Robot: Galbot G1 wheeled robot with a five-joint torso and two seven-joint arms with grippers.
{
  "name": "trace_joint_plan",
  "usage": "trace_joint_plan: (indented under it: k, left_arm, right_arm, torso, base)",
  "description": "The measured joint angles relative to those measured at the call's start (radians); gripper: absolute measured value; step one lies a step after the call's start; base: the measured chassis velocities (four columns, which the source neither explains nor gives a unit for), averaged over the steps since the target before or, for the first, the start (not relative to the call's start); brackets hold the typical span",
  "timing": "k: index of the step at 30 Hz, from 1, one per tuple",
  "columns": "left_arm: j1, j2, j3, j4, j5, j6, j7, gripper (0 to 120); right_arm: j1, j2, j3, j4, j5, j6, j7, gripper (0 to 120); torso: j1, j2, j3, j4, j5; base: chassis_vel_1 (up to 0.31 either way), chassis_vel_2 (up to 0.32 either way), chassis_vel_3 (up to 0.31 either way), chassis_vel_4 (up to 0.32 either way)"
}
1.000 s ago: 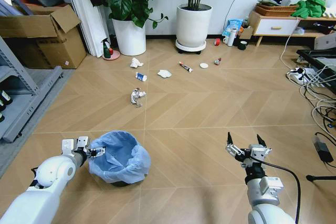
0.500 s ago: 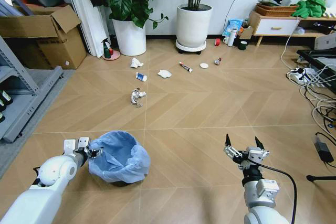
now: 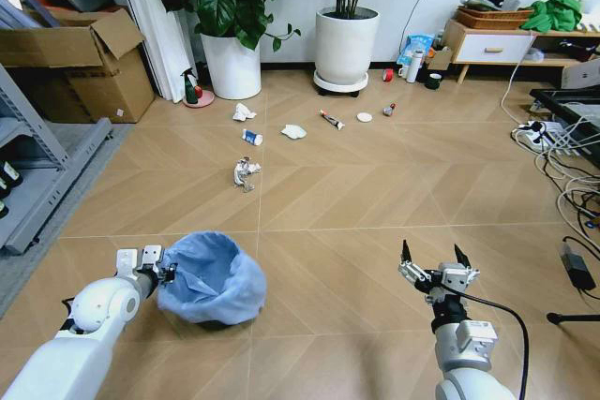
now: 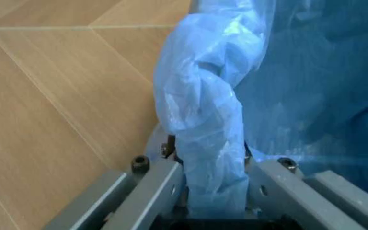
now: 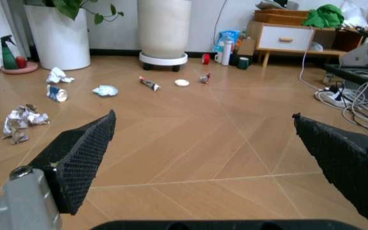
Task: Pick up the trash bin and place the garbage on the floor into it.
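The trash bin [image 3: 214, 280], lined with a crinkly light-blue bag, stands on the floor [image 3: 337, 203] at the lower left, its opening facing up. My left gripper [image 3: 165, 274] is shut on its near rim. The left wrist view shows that gripper [image 4: 212, 168] clamping the bag fold [image 4: 200, 110]. My right gripper [image 3: 433, 264] hangs open over bare floor, its fingers [image 5: 82, 153] spread wide. The garbage lies farther off: a crumpled paper wad [image 3: 246, 172], a wrapper [image 3: 251, 137], white wads [image 3: 243, 111], a tube [image 3: 331, 119], a disc [image 3: 364, 117] and a small bottle [image 3: 388, 110].
Two white plant pots [image 3: 232, 65] [image 3: 346, 44] and a green spray bottle [image 3: 190, 89] stand by the back wall. Cardboard boxes [image 3: 80, 63] and a grey shelf [image 3: 28, 170] line the left side. Cables [image 3: 562, 161] trail along the right.
The bin is now in the left gripper's hold, and its opening still shows. The right gripper has sunk slightly, still open.
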Motion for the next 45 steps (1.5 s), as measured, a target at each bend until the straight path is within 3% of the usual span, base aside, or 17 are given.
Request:
trace_joint_plan:
  k: [4, 14, 17, 19, 23, 35, 45]
  left_arm:
    - [0.013, -0.003, -0.009, -0.028, -0.023, 0.0, -0.027, 0]
    - [0.102, -0.072, -0.109, -0.214, -0.218, 0.0, -0.217, 0]
    - [0.111, -0.081, -0.12, -0.229, -0.222, -0.005, -0.225, 0]
    - [0.148, -0.123, -0.153, -0.307, -0.222, -0.029, -0.281, 0]
    - [0.197, -0.155, -0.154, -0.38, -0.169, -0.066, -0.34, 0]
    - [0.279, -0.178, -0.144, -0.474, -0.111, -0.083, -0.34, 0]
    - [0.276, -0.17, -0.145, -0.478, -0.111, -0.078, -0.323, 0]
  right_arm:
    - [0.002, 0.0, 0.0, 0.0, 0.001, -0.004, 0.003, 100]
    - [0.037, -0.025, 0.05, 0.022, 0.043, -0.057, 0.043, 100]
    - [0.037, -0.029, 0.056, 0.026, 0.043, -0.058, 0.046, 100]
    - [0.036, -0.046, 0.092, 0.045, 0.05, -0.06, 0.049, 100]
    - [0.037, -0.051, 0.107, 0.056, 0.064, -0.06, 0.045, 100]
    - [0.032, -0.039, 0.084, 0.063, 0.06, -0.047, 0.033, 100]
    - [0.026, -0.031, 0.079, 0.061, 0.042, -0.044, 0.032, 100]
  torso:
    - [0.0, 0.0, 0.0, 0.0002, 0.0002]
    - [0.0, 0.0, 0.0, 0.0001, 0.0]
    - [0.0, 0.0, 0.0, 0.0001, 0.0001]
    - [0.0, 0.0, 0.0, 0.0001, 0.0002]
    - [0.0, 0.0, 0.0, 0.0001, 0.0003]
    - [0.0, 0.0, 0.0, 0.0, 0.0001]
    - [0.0, 0.0, 0.0, 0.0001, 0.0002]
  base:
    - [0.0, 0.0, 0.0, 0.0]
    - [0.0, 0.0, 0.0, 0.0]
    - [0.0, 0.0, 0.0, 0.0]
    - [0.0, 0.0, 0.0, 0.0]
    - [0.0, 0.0, 0.0, 0.0]
    - [0.0, 0.0, 0.0, 0.0]
    - [-0.113, 0.106, 0.105, -0.112]
